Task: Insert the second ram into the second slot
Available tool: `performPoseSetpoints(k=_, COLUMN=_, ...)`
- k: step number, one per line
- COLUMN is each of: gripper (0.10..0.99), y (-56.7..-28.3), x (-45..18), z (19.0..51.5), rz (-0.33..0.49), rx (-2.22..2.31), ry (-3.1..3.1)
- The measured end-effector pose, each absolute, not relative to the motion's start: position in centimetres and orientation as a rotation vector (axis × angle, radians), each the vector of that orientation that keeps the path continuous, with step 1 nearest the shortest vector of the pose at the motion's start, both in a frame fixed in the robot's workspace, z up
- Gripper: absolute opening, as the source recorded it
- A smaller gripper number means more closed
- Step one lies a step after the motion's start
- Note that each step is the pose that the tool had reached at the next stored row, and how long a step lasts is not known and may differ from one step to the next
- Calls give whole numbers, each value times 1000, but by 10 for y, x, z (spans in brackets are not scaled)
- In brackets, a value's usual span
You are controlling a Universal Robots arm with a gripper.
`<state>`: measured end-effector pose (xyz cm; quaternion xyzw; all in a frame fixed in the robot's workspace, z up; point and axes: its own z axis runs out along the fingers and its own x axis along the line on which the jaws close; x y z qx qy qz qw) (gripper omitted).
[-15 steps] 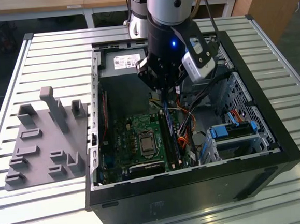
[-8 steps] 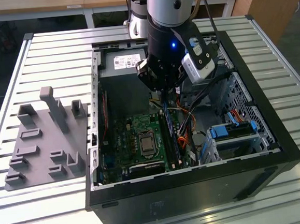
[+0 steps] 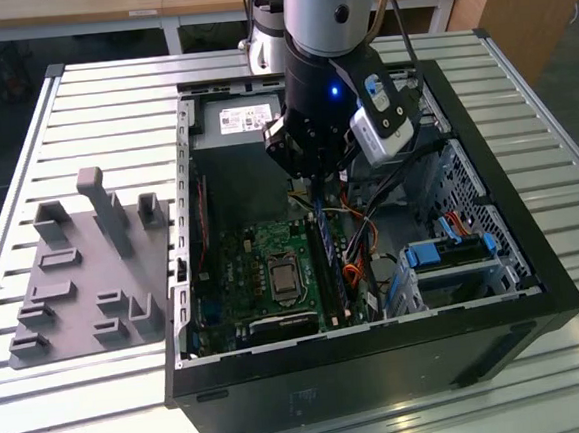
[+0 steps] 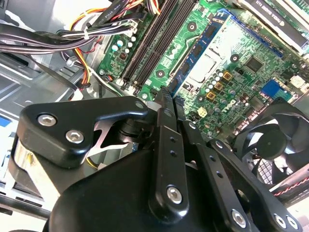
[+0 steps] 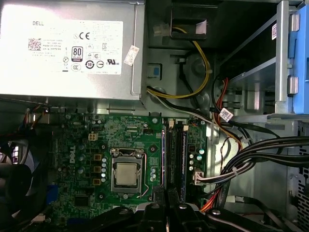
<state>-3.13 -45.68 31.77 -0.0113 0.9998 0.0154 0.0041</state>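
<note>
Exterior view, its left to its right.

- One grey plastic fixture plate with upright pegs [image 3: 83,268] lies well apart from the silver square processor socket [image 3: 281,275]. It sits outside the one open black computer case [image 3: 382,370].
- One socket sits on one green motherboard [image 3: 229,271].
- Just beside the socket, on the exterior view's right, runs the bank of black memory slots [image 3: 336,273]. The slot count is hard to make out.
- One dark-blue ram stick with black chips [image 4: 203,44] is held by its end in the gripper's fingertips, above the board and not yet in a slot.
- A second bluish line [image 5: 185,159] runs along the side of the bank away from the socket. Stick or slot edge is unclear.
- One black gripper [image 3: 310,180] hangs over the end of the bank. In the second wrist view its fingers [image 4: 164,135] are closed on the end of the blue ram stick. The tips are at the stick's end.
- Farther from the socket sit bright blue plastic drive-bay clips [image 3: 443,253], partly hidden by cage metal. Their number is hard to tell.
</note>
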Motion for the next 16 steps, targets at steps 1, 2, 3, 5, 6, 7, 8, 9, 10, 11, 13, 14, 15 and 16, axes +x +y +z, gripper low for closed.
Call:
performPoseSetpoints(k=1, gripper=137, y=-457, x=-31, z=316, rz=48, rx=-35, ry=3133)
performPoseSetpoints(k=2, gripper=137, y=-457, x=-31, z=316, rz=48, rx=-35, ry=3133)
performPoseSetpoints(k=3, gripper=137, y=-457, x=-31, z=316, rz=48, rx=-35, ry=3133)
performPoseSetpoints(k=5, gripper=137, y=-457, x=-31, z=315, rz=49, rx=-35, ry=3133)
performPoseSetpoints(k=6, gripper=137, y=-457, x=-31, z=315, rz=49, rx=-35, ry=3133)
performPoseSetpoints(k=7, gripper=137, y=-457, x=-31, z=315, rz=48, rx=-35, ry=3133)
performPoseSetpoints(k=8, gripper=137, y=-457, x=-31, z=314, rz=48, rx=-35, ry=3133)
performPoseSetpoints(k=9, gripper=137, y=-457, x=-31, z=314, rz=48, rx=-35, ry=3133)
performPoseSetpoints(k=10, gripper=137, y=-457, x=-31, z=313, rz=48, rx=-35, ry=3133)
performPoseSetpoints(k=11, gripper=137, y=-457, x=-31, z=313, rz=48, rx=-35, ry=3133)
performPoseSetpoints(k=13, gripper=137, y=-457, x=-31, z=312, rz=48, rx=-35, ry=3133)
performPoseSetpoints(k=14, gripper=137, y=-457, x=-31, z=312, rz=48, rx=-35, ry=3133)
performPoseSetpoints(k=15, gripper=137, y=-457, x=-31, z=311, rz=48, rx=-35, ry=3133)
performPoseSetpoints(k=16, gripper=137, y=-457, x=-31, z=311, rz=48, rx=-35, ry=3133)
